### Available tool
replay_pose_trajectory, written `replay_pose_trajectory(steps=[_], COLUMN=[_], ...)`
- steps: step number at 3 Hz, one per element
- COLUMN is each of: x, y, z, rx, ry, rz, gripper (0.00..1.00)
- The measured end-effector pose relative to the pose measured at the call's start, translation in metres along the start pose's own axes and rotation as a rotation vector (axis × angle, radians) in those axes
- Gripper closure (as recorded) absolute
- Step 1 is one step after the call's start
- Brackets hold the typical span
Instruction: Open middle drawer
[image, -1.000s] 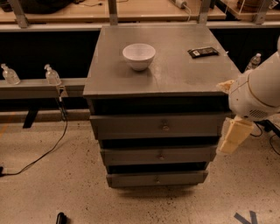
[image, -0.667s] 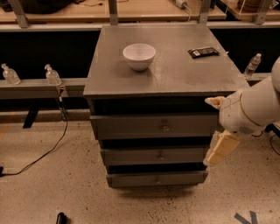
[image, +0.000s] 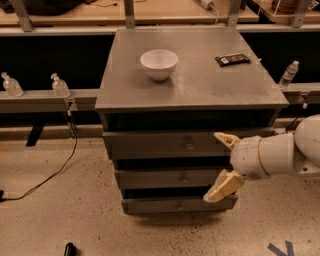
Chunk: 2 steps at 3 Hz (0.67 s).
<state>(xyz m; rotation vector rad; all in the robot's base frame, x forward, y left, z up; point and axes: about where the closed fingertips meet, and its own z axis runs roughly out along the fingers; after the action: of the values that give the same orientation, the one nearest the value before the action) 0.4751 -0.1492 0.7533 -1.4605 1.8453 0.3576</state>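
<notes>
The grey cabinet (image: 190, 95) has three drawer fronts. The middle drawer (image: 165, 178) is a long dull-grey front with a small round knob (image: 184, 178), and it sits closed between the upper front (image: 160, 145) and the lowest front (image: 170, 205). My gripper (image: 217, 167) comes in from the right on a white arm, in front of the right end of the drawers. Its two cream fingers are spread apart, one finger (image: 226, 139) up at the top drawer and one finger (image: 222, 187) over the right end of the middle drawer. It holds nothing and is right of the knob.
A white bowl (image: 159, 64) and a flat black object (image: 232, 60) lie on the cabinet top. Clear bottles (image: 59, 86) stand on a rail at the left and one bottle (image: 288, 75) at the right. A black cable (image: 55, 170) trails over the floor at the left.
My gripper and arm have moved left and a little down, from beside the cabinet's right edge to in front of the drawers' right end. The drawers have not moved.
</notes>
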Motion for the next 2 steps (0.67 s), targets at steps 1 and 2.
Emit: replay_pose_trajectory(steps=[1,2], x=[0.0005,0.0018], y=[0.0012,0.0015], z=[0.0067,0.0071], rx=[-0.005,-0.007], ry=[-0.026,-0.018], rz=[0.016,0.021], gripper=[0.0,0.0])
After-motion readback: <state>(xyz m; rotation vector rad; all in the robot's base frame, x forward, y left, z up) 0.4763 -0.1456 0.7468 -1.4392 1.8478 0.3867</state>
